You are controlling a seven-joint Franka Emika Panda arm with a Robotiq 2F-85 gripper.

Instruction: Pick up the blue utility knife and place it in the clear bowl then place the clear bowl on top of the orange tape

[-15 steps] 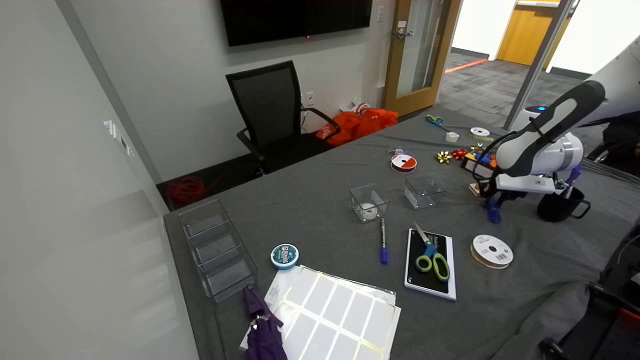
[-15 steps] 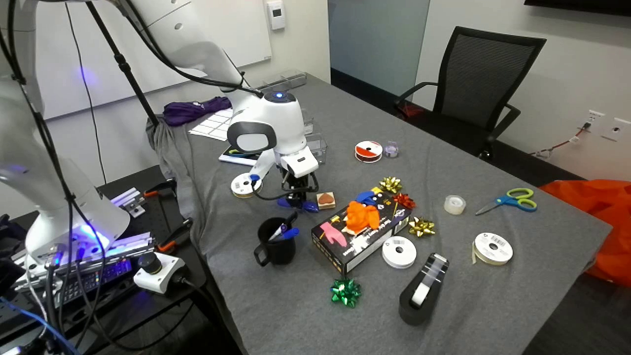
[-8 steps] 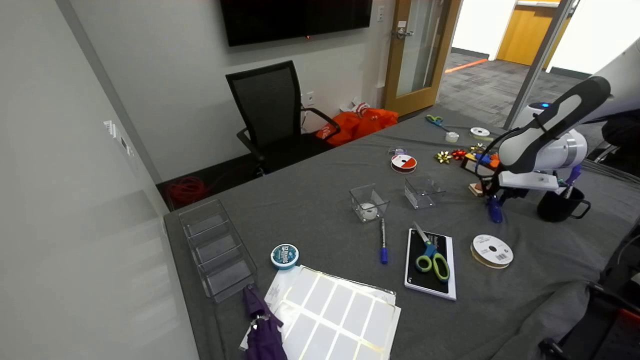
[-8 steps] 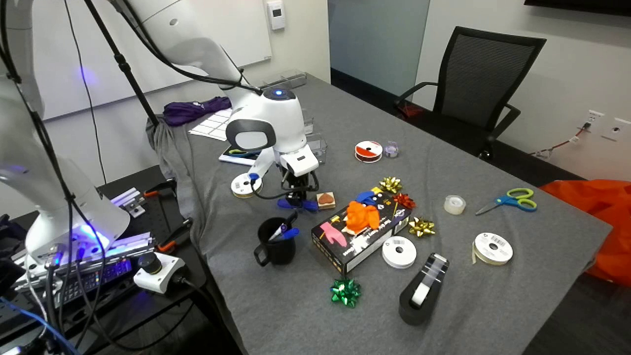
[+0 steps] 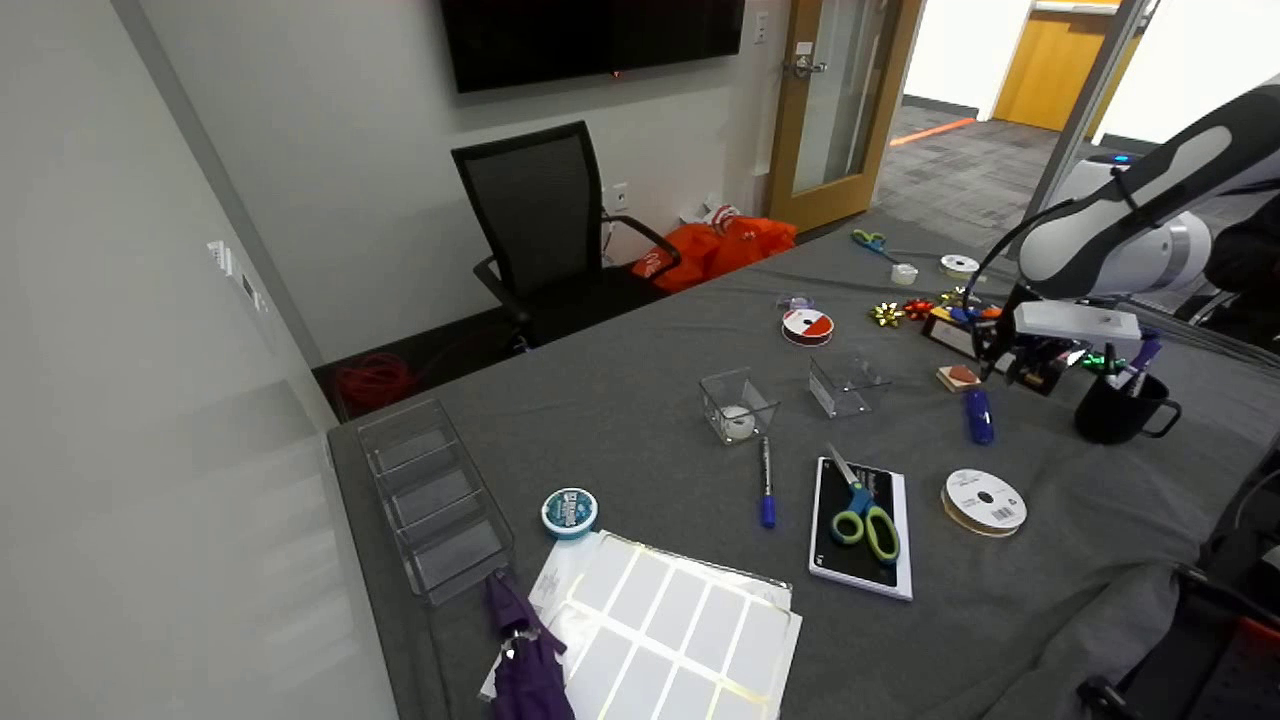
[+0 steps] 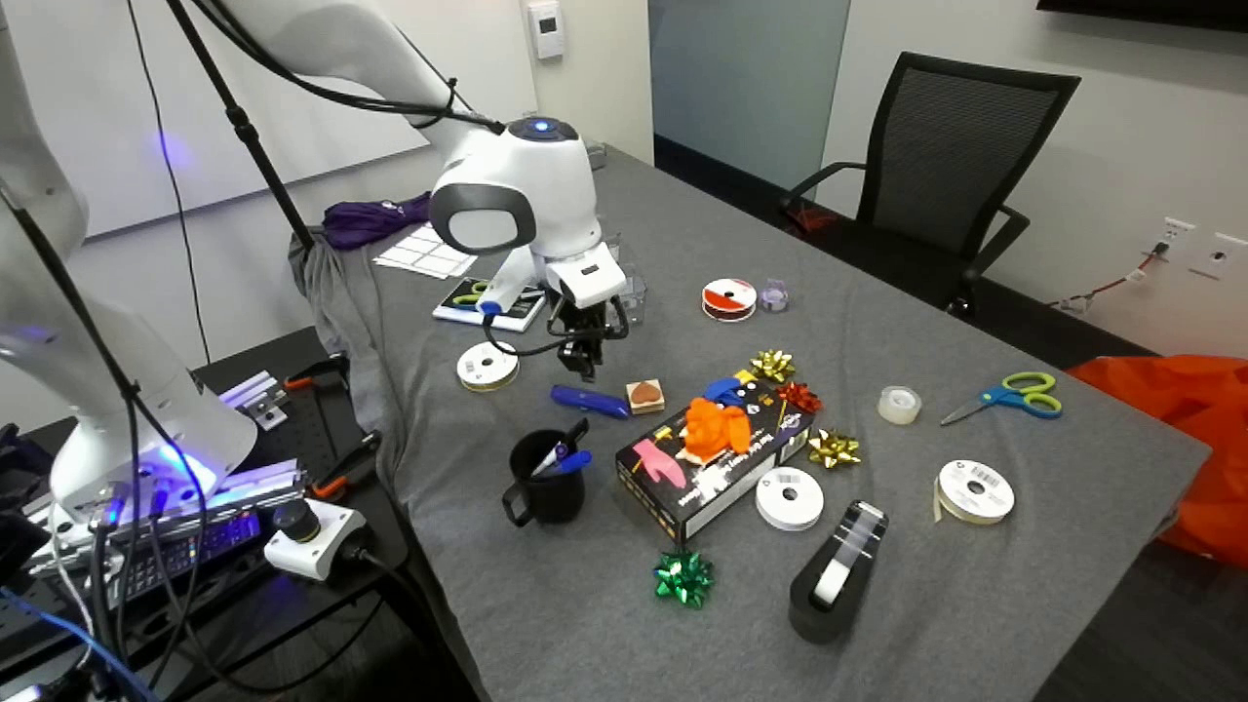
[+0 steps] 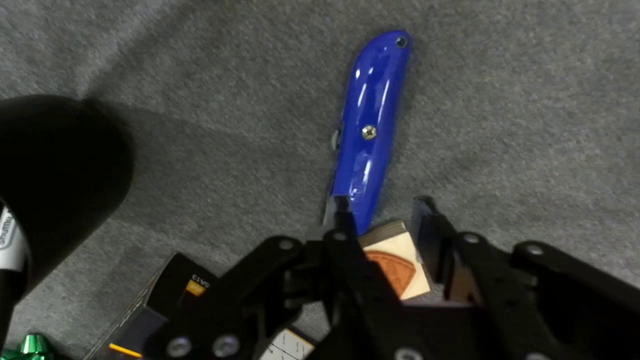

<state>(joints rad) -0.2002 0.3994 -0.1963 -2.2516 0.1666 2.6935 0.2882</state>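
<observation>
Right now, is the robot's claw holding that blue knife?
No, the blue utility knife lies on the grey cloth, with the open gripper apart from it.

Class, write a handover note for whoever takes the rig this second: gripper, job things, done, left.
Gripper: open, holding nothing, hovering above the table near the knife.
Knife: on the table, by the wooden block.
Bowl: probably the clear container nearest the orange tape; on the table.
Orange tape: flat, nothing on top.
Done: no placement yet.
Left: grasp knife, put it in bowl, set bowl on tape.
</observation>
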